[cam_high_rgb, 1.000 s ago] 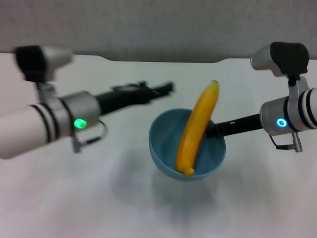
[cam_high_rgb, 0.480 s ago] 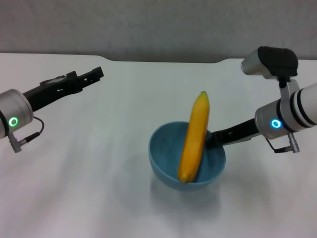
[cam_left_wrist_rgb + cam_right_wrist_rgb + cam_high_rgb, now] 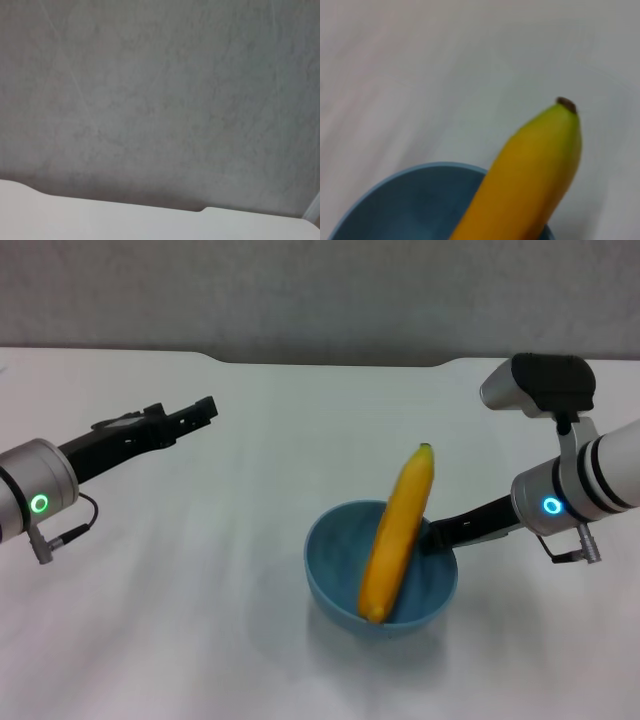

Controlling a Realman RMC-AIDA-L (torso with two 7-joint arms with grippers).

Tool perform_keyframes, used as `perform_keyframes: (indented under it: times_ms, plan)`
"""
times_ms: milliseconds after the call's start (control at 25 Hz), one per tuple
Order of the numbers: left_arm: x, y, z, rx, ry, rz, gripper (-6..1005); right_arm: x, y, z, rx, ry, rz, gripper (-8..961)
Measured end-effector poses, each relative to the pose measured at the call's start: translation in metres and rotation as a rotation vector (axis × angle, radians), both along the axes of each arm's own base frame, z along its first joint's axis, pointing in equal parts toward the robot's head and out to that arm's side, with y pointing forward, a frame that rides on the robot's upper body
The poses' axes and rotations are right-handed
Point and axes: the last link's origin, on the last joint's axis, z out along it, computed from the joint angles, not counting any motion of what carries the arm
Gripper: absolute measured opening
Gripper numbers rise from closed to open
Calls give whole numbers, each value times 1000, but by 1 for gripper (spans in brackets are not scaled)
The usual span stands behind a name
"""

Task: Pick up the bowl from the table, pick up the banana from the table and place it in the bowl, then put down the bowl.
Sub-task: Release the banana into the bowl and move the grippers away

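The large flat white matte desk [image 3: 200, 620] fills nearly the whole head view, its far edge running along a grey wall [image 3: 320, 290] with a shallow notch cut into the middle of that edge; broad bare surface lies open in front of and to the left of everything on it, and the near and side edges are cut off by the frame. The round glossy light-blue bowl [image 3: 335, 570] sits right of centre, well back from the far edge, and whether it rests on the desk or is held just above it cannot be told. The long curved yellow-orange plastic-looking banana [image 3: 395, 535] lies in the bowl, its lower end down against the near inner wall and its upper end with the small dark tip leaning out over the far rim. The right hand [image 3: 432, 536] reaches in from the right and meets the bowl's right rim, where the banana and the rim hide its fingertips, so its grip on the rim looks closed but is not plainly seen. The left hand [image 3: 203, 408] hangs over open desk at far left, well apart from the bowl, carrying nothing, and how far its fingers are spread cannot be told. The right wrist view shows only the banana's tip end and an arc of the bowl's rim.
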Motion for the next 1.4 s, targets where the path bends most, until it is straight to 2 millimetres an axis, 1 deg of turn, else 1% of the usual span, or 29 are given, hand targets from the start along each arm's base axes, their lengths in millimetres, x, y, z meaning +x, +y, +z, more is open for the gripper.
perform_keyframes:
  times_ms: [440,840,1000,1400]
  plan:
    - [-1,1,-5,-15,-5,7,909,11,-7,-2,-6,-5,-23,36]
    - [-3,1,-4,-10,-13,17,909,14,-8,-3,-7,-10,-23,35]
    - [-4,1,-1,-1,-28,24,909,19,-11,-3,-4,-12,-34,35]
    - [-6,1,0,3,-32,27,908,20,-10,-3,6,-15,-31,36]
